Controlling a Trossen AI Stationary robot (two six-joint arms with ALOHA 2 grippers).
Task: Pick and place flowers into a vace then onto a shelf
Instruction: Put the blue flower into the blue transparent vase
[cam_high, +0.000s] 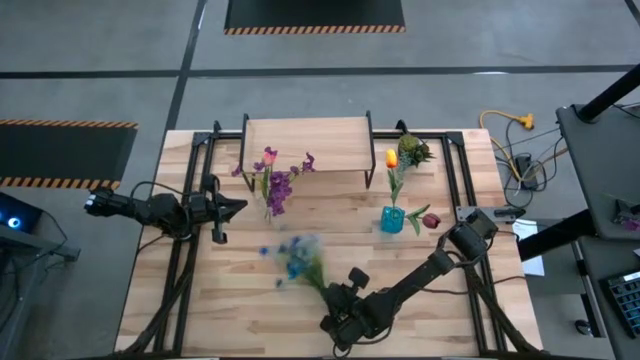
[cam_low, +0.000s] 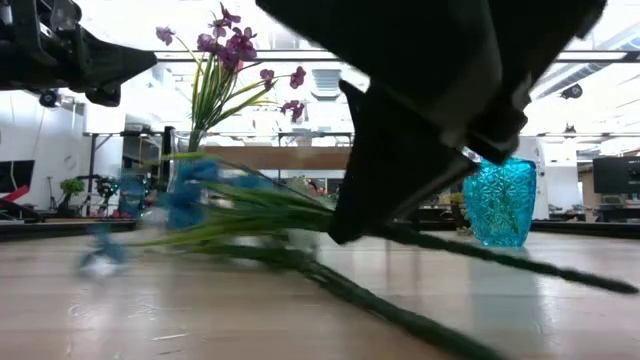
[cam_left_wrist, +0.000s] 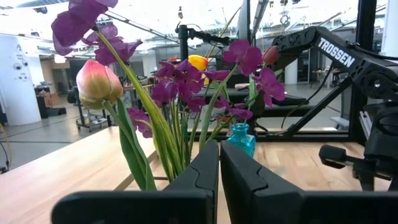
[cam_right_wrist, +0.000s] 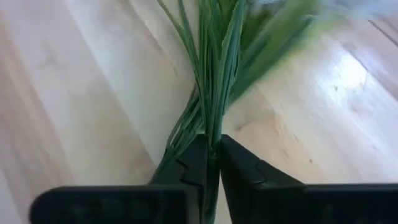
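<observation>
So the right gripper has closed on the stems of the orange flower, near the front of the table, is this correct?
Not quite. The right gripper has closed on the stems of the blue flowers, not an orange one; the high view shows the blue blooms and the right wrist view the pinched stems. The rest is correct.

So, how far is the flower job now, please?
Done, it seems: purple flowers stand in a vase before the shelf, and an orange and a dark red flower stand in the turquoise vase. In hand: the right tool is shut on the stems of the blue flowers, near the table. The left tool is shut, empty. Left: no vase is on the shelf.
</observation>
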